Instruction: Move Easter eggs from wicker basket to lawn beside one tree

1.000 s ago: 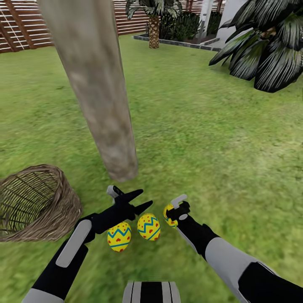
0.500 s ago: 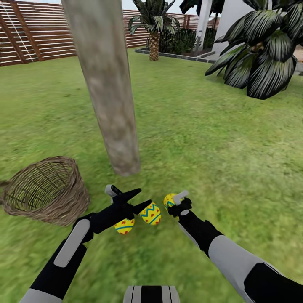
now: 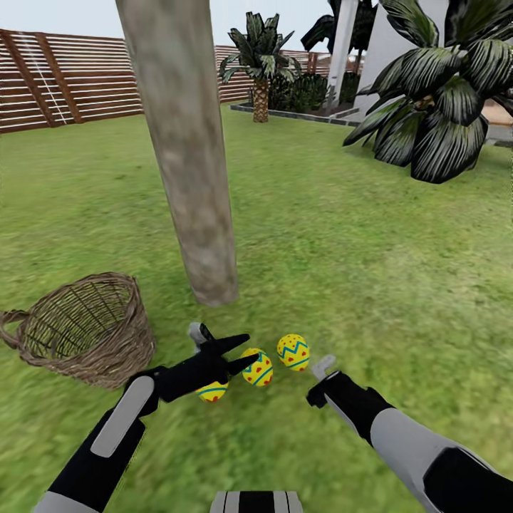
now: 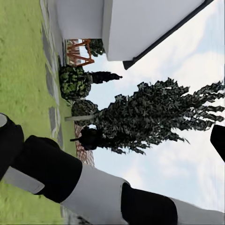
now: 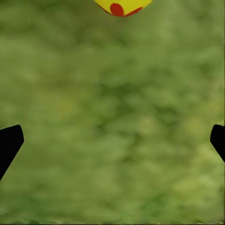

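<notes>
Three yellow Easter eggs with blue zigzags lie on the lawn [image 3: 399, 285] close to the base of the pale mottled tree trunk [image 3: 192, 164]. The rightmost egg [image 3: 293, 352] lies alone on the grass, and its edge [image 5: 123, 5] appears in the right wrist view. The middle egg [image 3: 258, 368] sits just under my left gripper [image 3: 251, 347], which is open with nothing in it. The third egg [image 3: 212, 391] is half hidden below that gripper. My right gripper [image 3: 318, 377] is open, a little to the right of the rightmost egg, over bare grass [image 5: 112, 140]. The wicker basket [image 3: 85, 331] stands at the left, no egg visible inside.
A brown slat fence [image 3: 64, 78] runs along the back left. A broad dark striped plant [image 3: 434, 107] stands at the back right, with a palm [image 3: 261, 64] and the white house [image 4: 140, 28] behind. Open grass stretches to the right of the trunk.
My right gripper has let go of its egg and drawn back; the egg now lies on the grass. The head camera has tilted up, showing more fence and sky.
</notes>
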